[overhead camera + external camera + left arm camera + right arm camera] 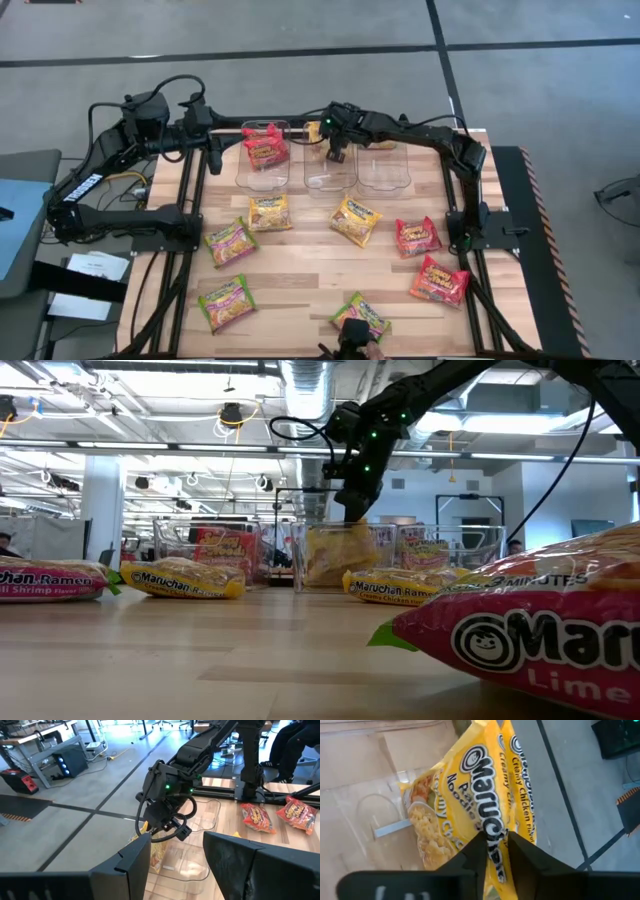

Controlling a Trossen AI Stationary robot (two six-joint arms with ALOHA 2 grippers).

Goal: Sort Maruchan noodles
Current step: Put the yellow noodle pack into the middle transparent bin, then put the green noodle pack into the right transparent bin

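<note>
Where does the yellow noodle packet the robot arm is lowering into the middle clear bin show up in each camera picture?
High view: hidden under the right gripper, above the middle bin.
Low view: yellow packet inside that bin, centre.
Left wrist view: yellow edge below that gripper.
Right wrist view: large, in the middle of the picture.
Shared landmark: the middle bin.

Our right gripper (338, 153) hangs from its outstretched arm, fingers a narrow gap apart. Our left gripper (175, 855) waits with fingers spread, arm folded.
</note>
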